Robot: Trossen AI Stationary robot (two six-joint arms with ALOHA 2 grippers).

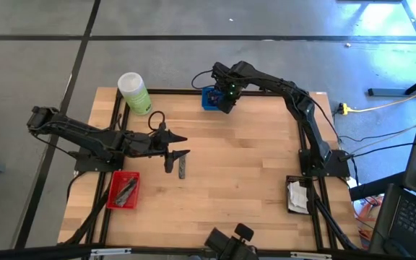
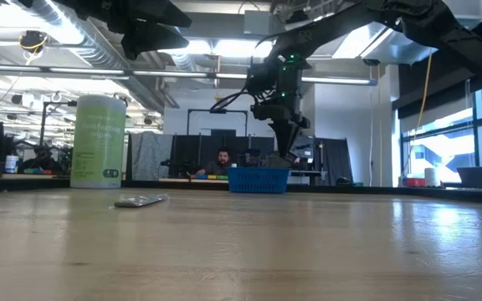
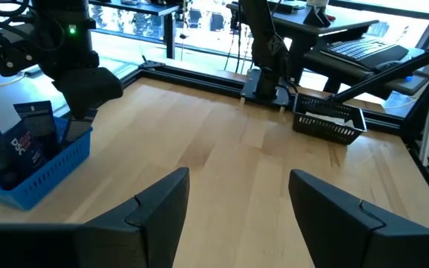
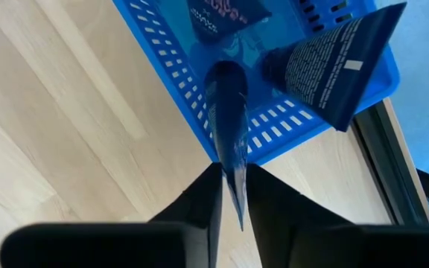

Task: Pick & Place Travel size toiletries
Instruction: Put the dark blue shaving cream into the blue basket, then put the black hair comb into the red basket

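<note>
You see the right gripper (image 4: 233, 186) over the blue tray (image 4: 274, 134), jaws narrowly apart around a dark navy tube (image 4: 229, 119); the left gripper (image 1: 180, 146) waits with jaws apart above a slim grey tube (image 1: 182, 170).

Surface: pale wooden slatted table (image 1: 237, 166) with black metal frame.
Far edge: light-green bottle with white cap (image 1: 133, 93); blue plastic basket (image 1: 211, 98).
Middle-left: slim grey tube (image 1: 182, 168).
Left: red tray (image 1: 123, 190).
Right: black mesh tray (image 1: 298, 196).
</note>
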